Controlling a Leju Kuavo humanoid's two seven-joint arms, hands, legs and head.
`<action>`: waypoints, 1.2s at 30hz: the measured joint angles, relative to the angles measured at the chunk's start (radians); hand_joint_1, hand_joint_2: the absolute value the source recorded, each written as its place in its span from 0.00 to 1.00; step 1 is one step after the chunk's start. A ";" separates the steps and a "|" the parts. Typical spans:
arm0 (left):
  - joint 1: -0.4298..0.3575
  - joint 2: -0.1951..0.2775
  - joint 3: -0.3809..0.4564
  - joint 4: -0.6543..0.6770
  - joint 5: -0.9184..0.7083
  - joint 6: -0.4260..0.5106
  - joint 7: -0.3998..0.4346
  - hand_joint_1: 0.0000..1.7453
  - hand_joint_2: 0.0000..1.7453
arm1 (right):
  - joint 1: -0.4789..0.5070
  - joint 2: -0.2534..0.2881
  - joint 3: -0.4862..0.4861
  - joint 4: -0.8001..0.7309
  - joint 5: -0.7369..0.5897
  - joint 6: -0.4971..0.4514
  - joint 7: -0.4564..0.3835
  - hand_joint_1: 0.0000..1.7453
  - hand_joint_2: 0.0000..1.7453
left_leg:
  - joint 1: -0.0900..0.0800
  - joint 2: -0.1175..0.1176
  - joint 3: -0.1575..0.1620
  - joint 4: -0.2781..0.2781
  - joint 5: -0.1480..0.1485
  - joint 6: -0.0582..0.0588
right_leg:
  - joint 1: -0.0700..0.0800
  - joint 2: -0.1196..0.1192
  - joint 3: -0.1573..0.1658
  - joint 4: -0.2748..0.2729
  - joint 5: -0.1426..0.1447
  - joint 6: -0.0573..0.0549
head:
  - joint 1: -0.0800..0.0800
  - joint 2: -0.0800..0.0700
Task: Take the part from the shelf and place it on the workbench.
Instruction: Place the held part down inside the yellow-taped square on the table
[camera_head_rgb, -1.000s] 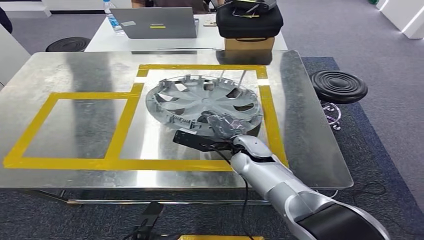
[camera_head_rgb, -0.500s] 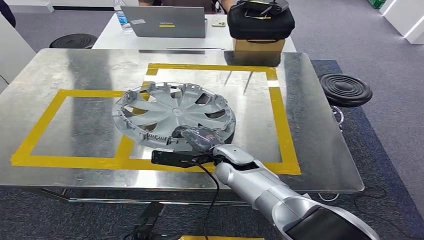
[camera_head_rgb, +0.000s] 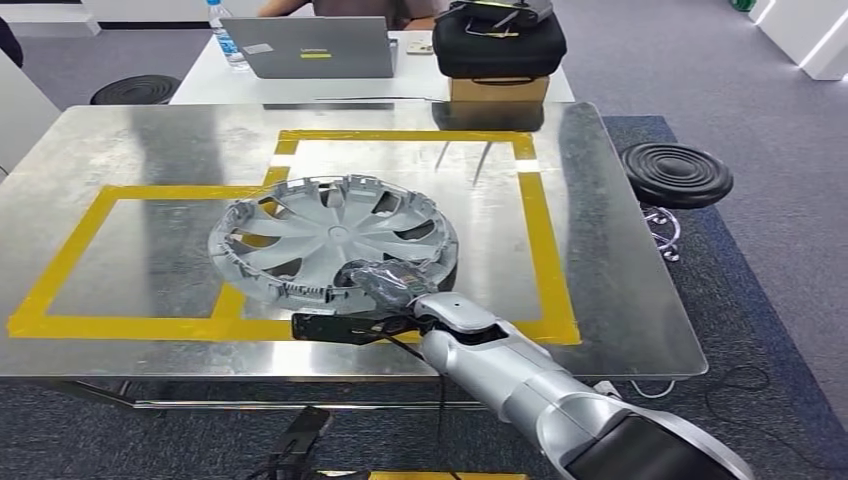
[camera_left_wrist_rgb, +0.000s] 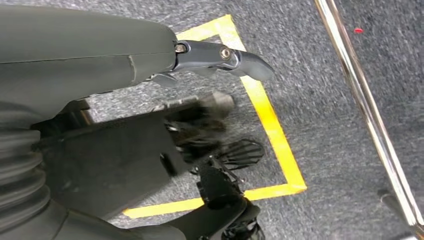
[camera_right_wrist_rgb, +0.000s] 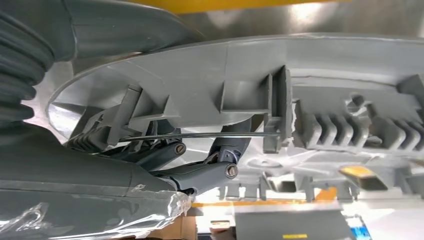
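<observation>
While the right robot hand (camera_head_rgb: 385, 280) grips the near rim of the part (camera_head_rgb: 330, 240), placing is under way.
It sits over the counter (camera_head_rgb: 620, 300), straddling yellow tape (camera_head_rgb: 545, 250); next likely calls for settling it flat before letting go.

The right hand (camera_head_rgb: 392, 282) covers the near rim of the wheel cover (camera_head_rgb: 330, 235), hiding where its fingers (camera_right_wrist_rgb: 210, 172) end. In the head view, the cover hides its own underside. Beyond the far edge, the bottle (camera_head_rgb: 224, 35) is cut off.
</observation>
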 joint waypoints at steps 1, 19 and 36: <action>0.000 0.000 0.000 0.000 0.002 -0.014 -0.001 0.00 1.00 | -0.005 0.000 0.011 0.000 -0.003 0.029 0.030 1.00 1.00 | 0.002 -0.001 0.023 -0.046 0.013 0.002 | 0.002 0.002 -0.003 0.004 -0.002 0.006 | -0.002 0.000; 0.003 0.006 0.006 0.000 0.030 -0.040 -0.009 0.00 1.00 | -0.065 -0.002 0.154 0.048 0.026 0.192 0.509 1.00 1.00 | -0.013 -0.013 0.040 -0.080 0.015 0.037 | 0.009 -0.004 0.004 0.011 -0.018 0.008 | -0.001 0.000; -0.005 0.006 0.011 0.000 0.024 -0.024 0.005 0.00 1.00 | -0.089 -0.076 0.148 0.091 0.054 0.228 0.711 1.00 1.00 | 0.001 -0.013 0.061 -0.083 0.005 0.036 | -0.006 0.000 0.005 -0.005 -0.008 0.026 | 0.000 0.000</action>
